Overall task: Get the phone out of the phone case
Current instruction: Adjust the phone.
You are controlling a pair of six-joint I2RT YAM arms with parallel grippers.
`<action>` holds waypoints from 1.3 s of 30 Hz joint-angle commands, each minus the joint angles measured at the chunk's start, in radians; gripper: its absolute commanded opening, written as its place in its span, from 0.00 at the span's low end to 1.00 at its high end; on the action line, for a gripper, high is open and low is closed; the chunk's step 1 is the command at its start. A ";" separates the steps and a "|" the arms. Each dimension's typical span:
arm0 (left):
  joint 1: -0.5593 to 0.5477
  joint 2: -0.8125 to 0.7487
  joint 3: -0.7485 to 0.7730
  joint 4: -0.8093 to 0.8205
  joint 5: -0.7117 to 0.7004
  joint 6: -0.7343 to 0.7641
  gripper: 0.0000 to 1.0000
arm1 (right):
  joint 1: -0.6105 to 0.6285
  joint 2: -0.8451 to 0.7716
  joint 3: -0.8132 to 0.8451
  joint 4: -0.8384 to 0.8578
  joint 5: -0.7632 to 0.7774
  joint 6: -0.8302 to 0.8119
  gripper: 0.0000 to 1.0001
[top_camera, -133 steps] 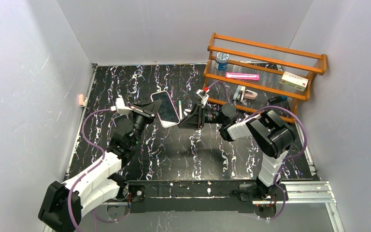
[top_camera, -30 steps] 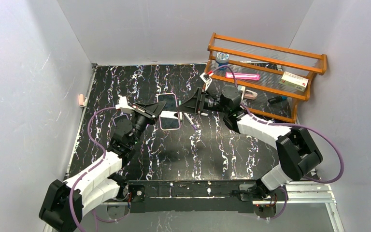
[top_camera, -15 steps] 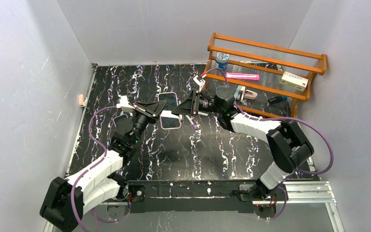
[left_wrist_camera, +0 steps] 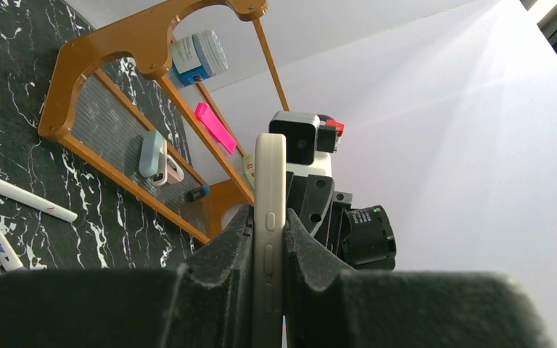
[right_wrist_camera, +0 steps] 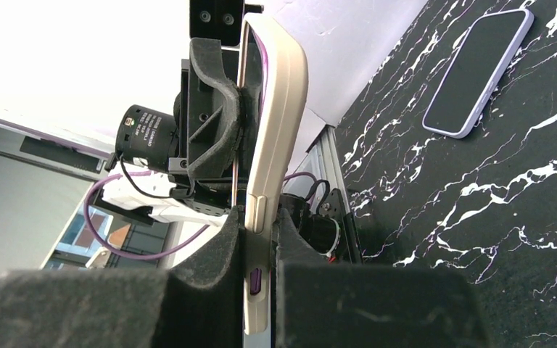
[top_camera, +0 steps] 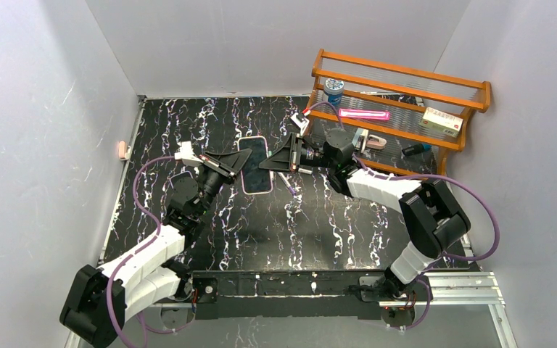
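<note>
Wht arms [top_camera: 149, 250], blk joints [top_camera: 435, 217], purple cables [top_camera: 135, 199]

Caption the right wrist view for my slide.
Right gripper and left gripper pinch the cream phone case; another phone lies flat on the table.

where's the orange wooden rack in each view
Top external: the orange wooden rack sits at the upper right.
Left wrist: upper left, seen from one end.
Right wrist: not in it.
Shared landmark: the cream-cased phone, which stands edge-on near the centre of both wrist views.
</note>
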 commanded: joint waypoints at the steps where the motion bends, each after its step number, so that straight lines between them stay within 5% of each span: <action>1: 0.015 -0.025 0.010 0.036 0.014 0.038 0.15 | -0.028 -0.011 0.044 0.052 -0.090 -0.108 0.01; 7: 0.074 0.034 0.058 0.027 0.214 0.102 0.29 | -0.083 -0.028 0.056 -0.007 -0.206 -0.157 0.01; 15: 0.116 0.163 0.151 0.017 0.458 0.129 0.28 | -0.116 -0.031 0.100 -0.099 -0.271 -0.214 0.01; 28: 0.121 0.214 0.193 0.023 0.578 0.132 0.33 | -0.118 0.002 0.167 -0.138 -0.333 -0.242 0.01; 36: 0.121 0.218 0.200 0.054 0.615 0.123 0.25 | -0.118 0.023 0.197 -0.180 -0.342 -0.280 0.01; 39: 0.121 0.218 0.195 0.057 0.607 0.114 0.15 | -0.117 0.017 0.199 -0.205 -0.331 -0.305 0.10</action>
